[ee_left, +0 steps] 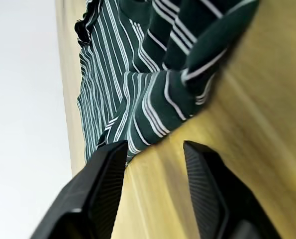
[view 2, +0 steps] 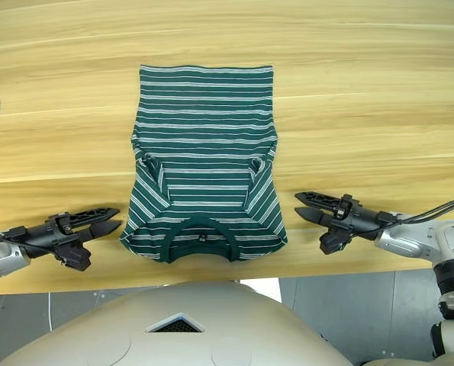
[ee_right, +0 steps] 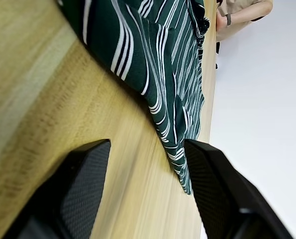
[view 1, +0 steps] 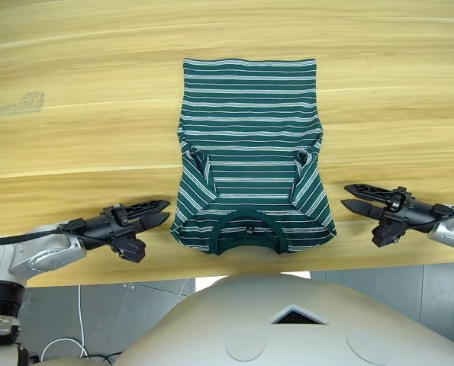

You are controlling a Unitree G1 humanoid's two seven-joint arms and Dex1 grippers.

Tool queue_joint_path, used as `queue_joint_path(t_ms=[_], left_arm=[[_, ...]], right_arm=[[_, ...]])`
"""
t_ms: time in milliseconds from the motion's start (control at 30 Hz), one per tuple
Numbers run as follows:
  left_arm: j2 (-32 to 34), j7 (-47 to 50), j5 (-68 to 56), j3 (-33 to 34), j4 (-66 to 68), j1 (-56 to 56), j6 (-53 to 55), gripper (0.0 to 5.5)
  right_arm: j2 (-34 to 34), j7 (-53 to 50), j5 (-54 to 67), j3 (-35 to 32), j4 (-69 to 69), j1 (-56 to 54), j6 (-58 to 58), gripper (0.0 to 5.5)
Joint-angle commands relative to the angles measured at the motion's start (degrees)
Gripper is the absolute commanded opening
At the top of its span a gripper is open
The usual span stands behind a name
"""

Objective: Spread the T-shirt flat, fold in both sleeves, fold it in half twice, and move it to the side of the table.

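A dark green fabric T-shirt (view 1: 249, 137) with thin white stripes is laid on the pale wood-grain counter (view 1: 74, 61), in the middle of the scene and close to the near edge. Its long axis runs straight away from the robot: the round ribbed collar (view 1: 248, 229) points toward the robot, almost at the counter's edge, and the straight hem (view 1: 249, 61) lies at the far end. Both sleeves (view 1: 198, 187) are folded inward over the front, so that their stripes run slantwise across the level stripes of the body. The outline is narrowed at the far half and widened at the shoulders, and small puckers are seen where the sleeves turn in.

The black, two-fingered left end effector (view 1: 164, 212) is held low over the counter just beside the shirt's left shoulder corner, with its fingers spread and nothing between them. The right end effector (view 1: 345, 195) is placed likewise beside the right shoulder corner – fingers parted, empty.
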Motion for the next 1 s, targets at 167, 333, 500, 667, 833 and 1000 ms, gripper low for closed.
queue_joint_path(t_ms=[167,333,500,667,833,1000], left_arm=[[0.57,1.46,5.72,-1.46,-3.64,-1.17,0.18,2.56],[0.89,1.74,6.72,-2.76,-3.92,-0.69,1.04,2.56],[0.52,2.30,7.09,-3.91,-4.72,-1.71,1.87,2.56],[0.94,1.71,6.96,-5.41,-4.91,-2.35,2.70,2.56],[1.32,0.72,6.42,-6.73,-5.16,-2.35,3.70,2.56],[1.55,0.14,5.72,-7.78,-5.37,-2.02,4.57,1.91]], right_arm=[[-1.47,0.18,-2.81,7.10,0.36,-0.59,2.50,2.77],[-2.14,1.41,-1.26,10.33,-0.04,-0.85,1.89,2.77],[-1.86,4.97,1.41,13.43,-1.71,-0.16,1.77,2.77],[-0.90,11.71,9.26,15.81,-2.96,0.86,2.38,2.77],[-0.95,20.03,17.97,17.09,-4.06,1.12,3.84,2.77],[-0.98,25.00,23.07,17.07,-4.02,2.03,4.72,1.98]])
